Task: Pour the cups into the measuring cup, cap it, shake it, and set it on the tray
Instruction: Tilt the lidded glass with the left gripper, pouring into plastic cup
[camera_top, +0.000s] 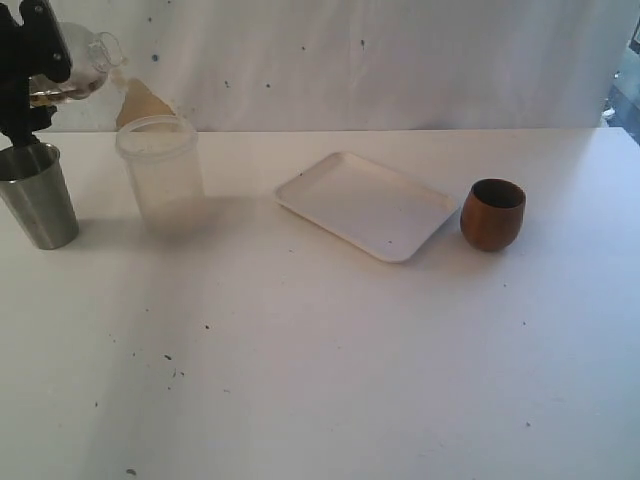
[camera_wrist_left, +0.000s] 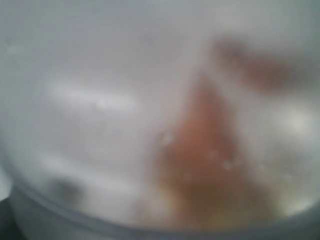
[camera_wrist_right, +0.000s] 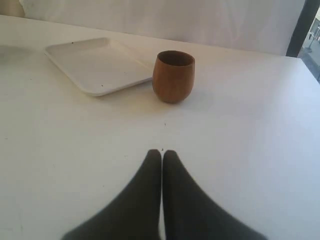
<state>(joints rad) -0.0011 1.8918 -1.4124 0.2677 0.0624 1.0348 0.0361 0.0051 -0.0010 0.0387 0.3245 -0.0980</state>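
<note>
Steel tumbler (camera_top: 38, 205) stands at the desk's (camera_top: 300, 380) left edge. Above it my left gripper (camera_top: 38, 72) clasps a clear narrow-necked vessel (camera_top: 88, 55), tipped so its tan contents seem to spill toward the one frosted tub (camera_top: 160, 185). Mid-desk lies one white tray (camera_top: 365, 205), ready for the set-down. The wooden cup (camera_top: 492, 215), second of two cups, sits off its right corner. My right gripper (camera_wrist_right: 162, 157) hovers pressed together, empty.

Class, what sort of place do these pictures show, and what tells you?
Probably a robot test bench: a white table, a plain white backdrop, and a black claw holding a tilted clear vessel.
</note>
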